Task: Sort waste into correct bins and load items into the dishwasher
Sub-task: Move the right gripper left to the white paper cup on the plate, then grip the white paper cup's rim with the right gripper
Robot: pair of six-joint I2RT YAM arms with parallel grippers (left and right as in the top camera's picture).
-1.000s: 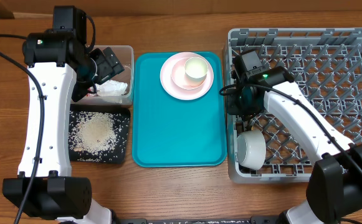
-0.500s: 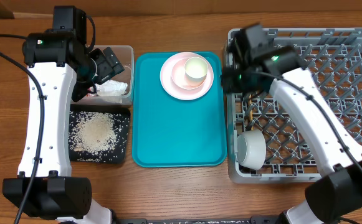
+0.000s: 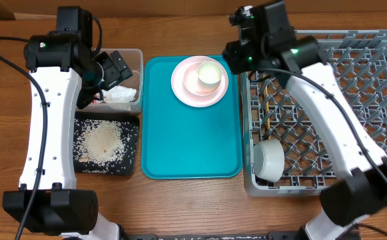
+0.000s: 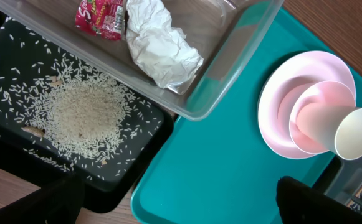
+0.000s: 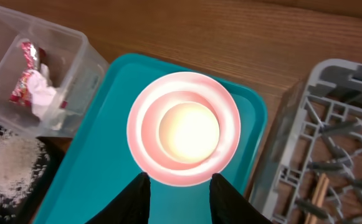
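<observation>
The right arm reaches over the rack's [image 3: 373,100] left wall. Its gripper [image 5: 179,199] hangs above the plate [image 3: 183,91], fingers parted and empty. The left arm bends over the tub [image 3: 135,55], and its gripper [image 3: 121,72] is spread wide, holding nothing.

The plate, with a cup [image 3: 208,73] on it, sits at the teal tray's [image 3: 190,143] far end, close to the rack. The rest of that tray is bare. The tub holds a tissue [image 4: 159,43] and a wrapper [image 4: 100,15]. Rice [image 3: 103,141] lies in the black tray [image 3: 133,160] just beside it. A bowl [image 3: 269,160] and chopsticks [image 5: 321,186] are in the rack.

The wrapper's white print cannot be read.
</observation>
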